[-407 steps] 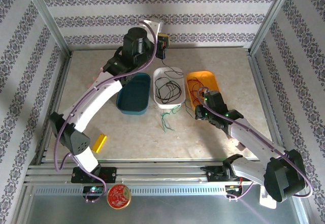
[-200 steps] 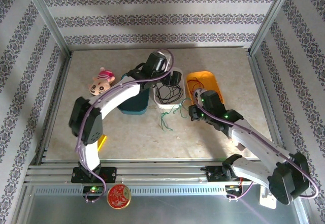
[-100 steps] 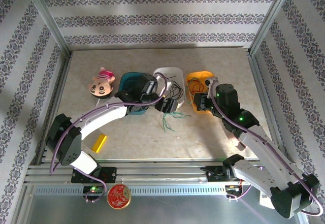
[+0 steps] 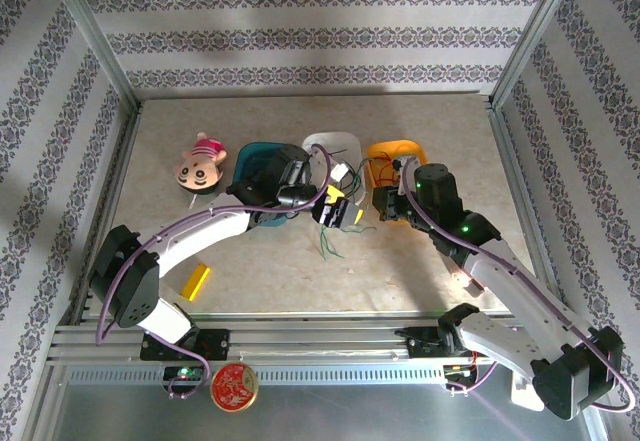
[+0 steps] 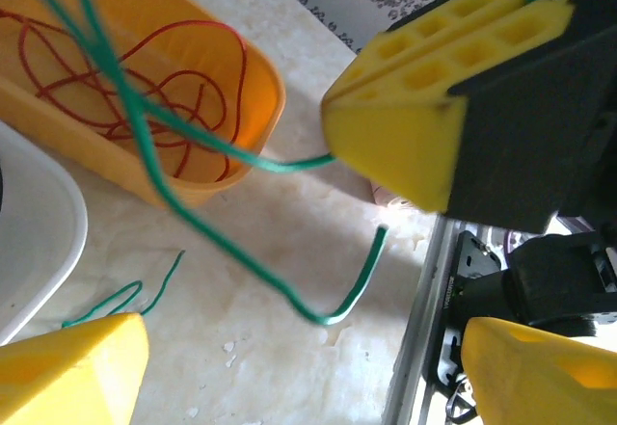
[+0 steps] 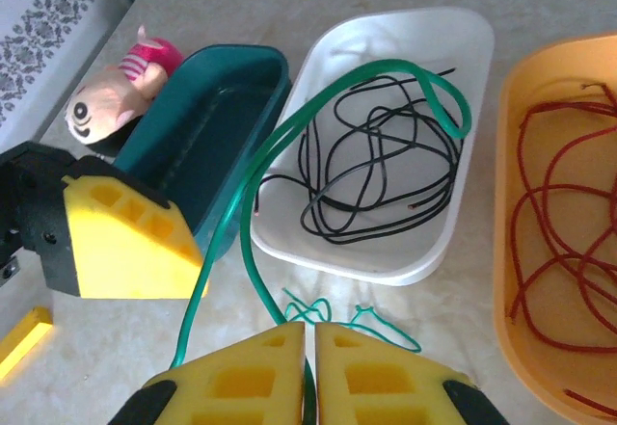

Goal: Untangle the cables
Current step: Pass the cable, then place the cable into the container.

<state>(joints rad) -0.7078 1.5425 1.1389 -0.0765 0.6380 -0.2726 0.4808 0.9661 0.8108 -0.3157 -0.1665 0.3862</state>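
Currently: green cable clamped at the near end of the white tray.
Right gripper (image 6: 310, 331), just before the white tray (image 6: 386, 266), is closed on the green cable (image 6: 246, 203). Left gripper (image 5: 304, 338), at the tray's near edge, gapes wide and empty. Black cable (image 6: 376, 170) lies inside the tray; red cable (image 6: 559, 242) lies in the orange tray (image 6: 501, 280), right of it.

Arms: left arm (image 4: 200, 233) and right arm (image 4: 515, 286), white shells, black joints | Wiring: thick purple cables (image 4: 101, 321) along each | Hands: left hand (image 5: 299, 377), right hand (image 6: 310, 367), black bodies, yellow perforated fingers (image 6: 241, 382)
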